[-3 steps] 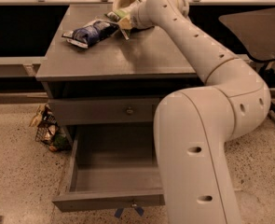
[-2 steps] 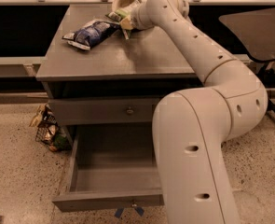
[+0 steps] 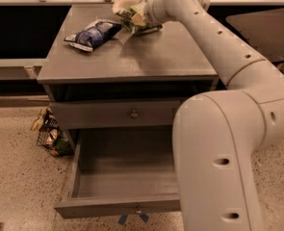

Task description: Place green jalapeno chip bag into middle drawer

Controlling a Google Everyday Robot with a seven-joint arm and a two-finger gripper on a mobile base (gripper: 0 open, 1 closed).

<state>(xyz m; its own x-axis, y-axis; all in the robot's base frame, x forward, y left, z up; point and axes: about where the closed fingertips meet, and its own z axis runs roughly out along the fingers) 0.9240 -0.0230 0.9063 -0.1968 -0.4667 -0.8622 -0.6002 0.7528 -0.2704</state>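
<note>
The green jalapeno chip bag lies crumpled at the back middle of the grey cabinet top. My gripper reaches in from the right and is down on the bag, touching it; the wrist hides how it grips. The middle drawer is pulled wide open below, empty inside, with a small knob and two blue tape tabs on its front. My arm's big white links cover the drawer's right part.
A dark blue-and-white chip bag lies on the cabinet top, left of the green bag. A shut knobbed drawer front sits above the open one. A wire basket of snacks stands on the floor at left. A dark table is at right.
The arm has shifted only slightly. The gripper stays at the green bag, and the bag looks a little more spread toward the right.
</note>
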